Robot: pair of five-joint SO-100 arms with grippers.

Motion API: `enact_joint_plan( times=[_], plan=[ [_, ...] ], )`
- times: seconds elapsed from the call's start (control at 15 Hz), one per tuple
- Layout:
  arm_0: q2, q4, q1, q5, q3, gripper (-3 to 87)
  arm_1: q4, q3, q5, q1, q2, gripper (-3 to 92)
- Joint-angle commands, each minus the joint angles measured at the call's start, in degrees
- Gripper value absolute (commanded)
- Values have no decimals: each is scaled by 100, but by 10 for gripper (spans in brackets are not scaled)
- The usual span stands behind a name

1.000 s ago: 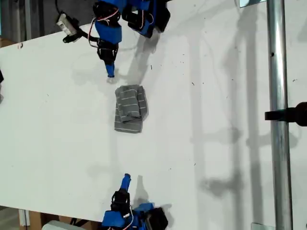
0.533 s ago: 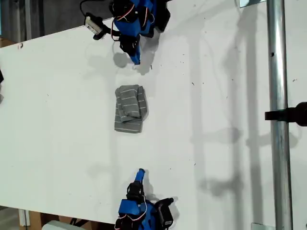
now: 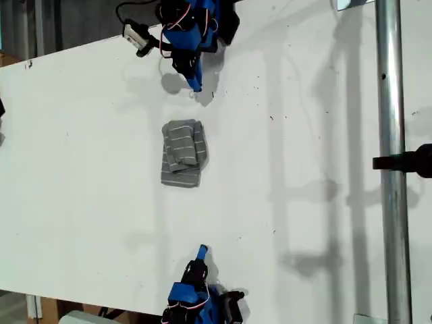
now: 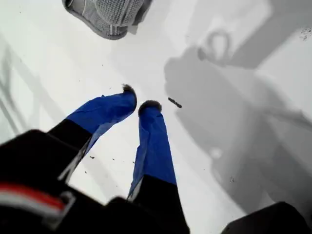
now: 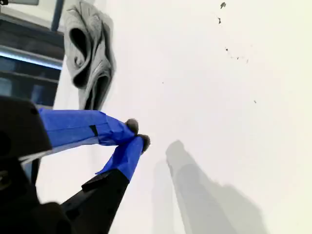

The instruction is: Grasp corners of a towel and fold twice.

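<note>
Lying folded on the white bench (image 3: 304, 169), the towel (image 3: 182, 154) sits between both arms, touching neither. My first pincer (image 4: 137, 103) is nearly closed and empty. My second pincer (image 5: 138, 134) is clenched, empty too.

Bare white table (image 3: 88, 202) lies open all round the bunched towel (image 3: 182, 154); nothing blocks either approach.

I see a white table (image 3: 304, 202) filling most of the exterior view, a metal pole (image 3: 391, 169) running vertically near its right edge, a black clamp (image 3: 408, 160) fixed on it.
</note>
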Motion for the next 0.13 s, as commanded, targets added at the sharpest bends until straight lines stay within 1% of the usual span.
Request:
enact_joint_plan(
  times=[0.0,0.07],
  plan=[
    [-9,18,-70,53,35,-2,53,-53,35,-44,-18,68],
    [-9,18,-79,53,35,-2,53,-53,35,-44,-18,68]
  ],
)
